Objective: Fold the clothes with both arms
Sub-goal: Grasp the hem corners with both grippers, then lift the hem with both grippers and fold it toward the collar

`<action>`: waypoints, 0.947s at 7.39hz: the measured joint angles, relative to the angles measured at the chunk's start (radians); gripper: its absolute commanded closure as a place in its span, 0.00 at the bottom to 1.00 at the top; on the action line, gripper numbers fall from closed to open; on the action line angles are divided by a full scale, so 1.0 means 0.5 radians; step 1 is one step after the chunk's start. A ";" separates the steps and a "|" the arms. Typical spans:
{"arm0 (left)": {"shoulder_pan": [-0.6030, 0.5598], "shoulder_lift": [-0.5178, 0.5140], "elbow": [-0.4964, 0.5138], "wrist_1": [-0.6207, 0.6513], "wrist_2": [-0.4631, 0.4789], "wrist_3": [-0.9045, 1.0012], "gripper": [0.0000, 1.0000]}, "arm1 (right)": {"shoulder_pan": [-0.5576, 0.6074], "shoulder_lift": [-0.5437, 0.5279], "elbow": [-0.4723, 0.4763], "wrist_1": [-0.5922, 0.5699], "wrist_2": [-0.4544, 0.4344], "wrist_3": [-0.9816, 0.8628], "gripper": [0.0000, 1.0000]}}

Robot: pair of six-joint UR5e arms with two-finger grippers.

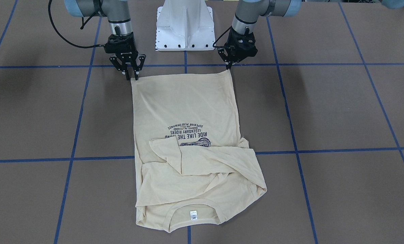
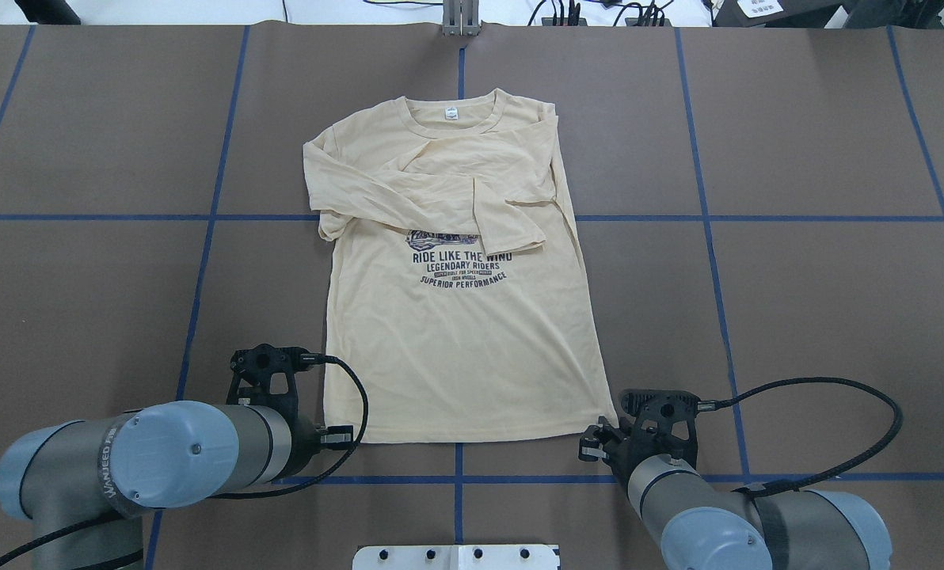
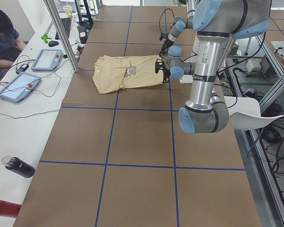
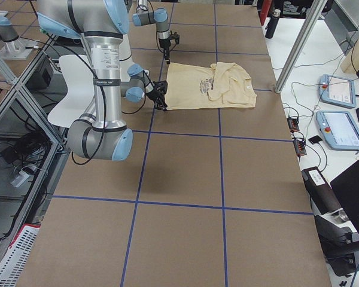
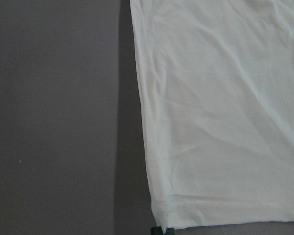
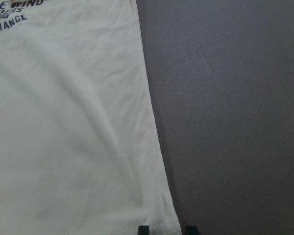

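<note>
Brown tabletop (image 1: 341, 108) with blue tape lines (image 1: 80, 112) sat under me. The T-shirt (image 1: 188, 108) lay flat, print up, its hem (image 1: 181, 75) right at both grippers, its neck label (image 1: 193, 215) at the far end from them. Both sleeves (image 1: 202, 159) were folded across the chest, well beyond my fingertips. I had my left gripper (image 1: 229, 67) pinched closed on its hem corner. I had my right gripper (image 1: 132, 78) at the other corner, fingers parted, fabric edge between the tips, unclamped.

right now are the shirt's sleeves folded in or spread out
Folded in: both sleeves lie across the T-shirt chest, partly covering the print.
</note>
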 measured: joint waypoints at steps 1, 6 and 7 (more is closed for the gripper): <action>0.000 0.000 0.000 0.000 0.000 0.000 1.00 | 0.004 0.022 -0.005 -0.002 -0.001 0.001 1.00; -0.007 0.008 -0.085 0.012 -0.014 0.004 1.00 | 0.079 0.019 0.173 -0.021 0.057 -0.023 1.00; -0.014 0.029 -0.212 0.063 -0.052 0.005 1.00 | 0.110 -0.065 0.345 -0.026 0.147 -0.032 1.00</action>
